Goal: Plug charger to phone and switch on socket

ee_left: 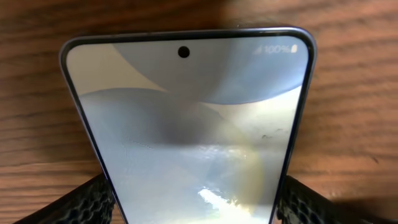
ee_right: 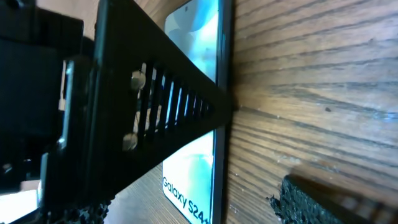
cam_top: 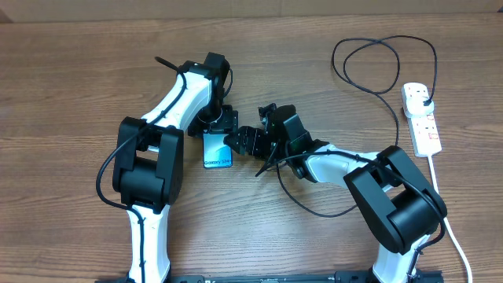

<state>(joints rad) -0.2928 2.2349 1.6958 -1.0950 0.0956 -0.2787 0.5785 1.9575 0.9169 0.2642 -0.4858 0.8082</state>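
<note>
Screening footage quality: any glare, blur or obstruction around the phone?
Overhead: sharp, evenly lit, the phone partly hidden. Left wrist: bright glare low on the screen, soft shadow across it. Right wrist: a close, blurred black bar crosses the phone.

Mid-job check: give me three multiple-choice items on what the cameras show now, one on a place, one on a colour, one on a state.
1. Where does the phone lie?
A. in a drawer
B. on the table, between the left gripper fingers
C. on a shelf

2. What colour is the charger cable?
A. white
B. red
C. black

3. The phone's screen is:
A. lit
B. dark
C. face down

Key: 1 B, the left wrist view shows a finger on each side of it. 2 C, it loops black beside the white socket. 3 A, it glows pale blue with text.
</note>
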